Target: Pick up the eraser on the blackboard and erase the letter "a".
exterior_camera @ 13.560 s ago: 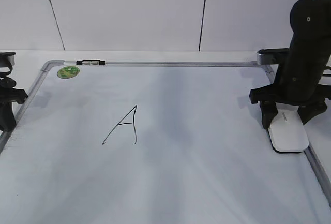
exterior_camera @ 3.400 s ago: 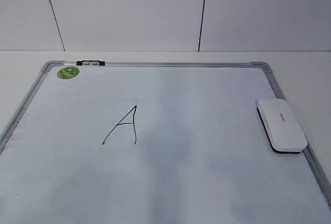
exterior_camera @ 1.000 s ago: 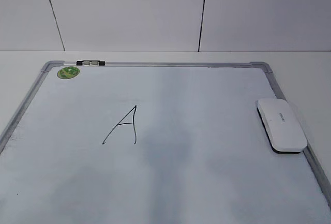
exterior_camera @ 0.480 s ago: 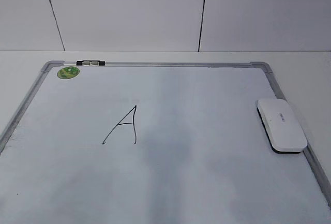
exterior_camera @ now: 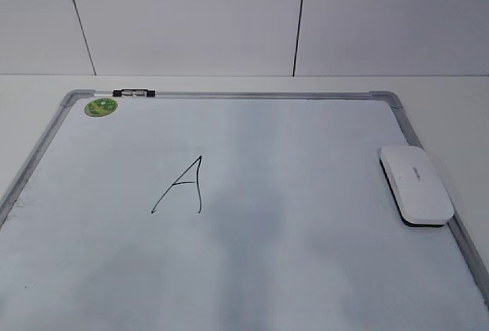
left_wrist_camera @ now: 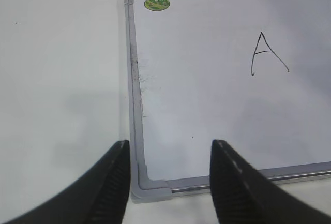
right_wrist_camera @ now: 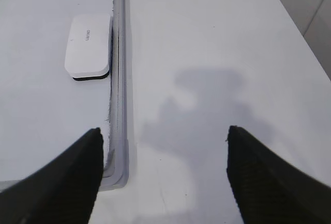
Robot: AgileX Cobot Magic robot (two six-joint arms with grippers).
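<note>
The white eraser lies flat on the right edge of the blackboard, a white board with a grey frame. It also shows in the right wrist view, far ahead and left of my right gripper. That gripper is open and empty above the board's near right corner. My left gripper is open and empty above the near left corner of the board. An angular capital "A" in black marker is drawn left of the middle and shows in the left wrist view. No lowercase cursive "a" is in view. Neither gripper shows in the exterior view.
A round green sticker sits in the far left corner. A small black-and-white marker lies on the far frame beside it. The white table runs on to the right of the board. A white panelled wall stands behind.
13.6 s ago my right gripper stood over the eraser and my left arm was at the board's left edge; both have left the exterior view. The eraser rests in the same place.
</note>
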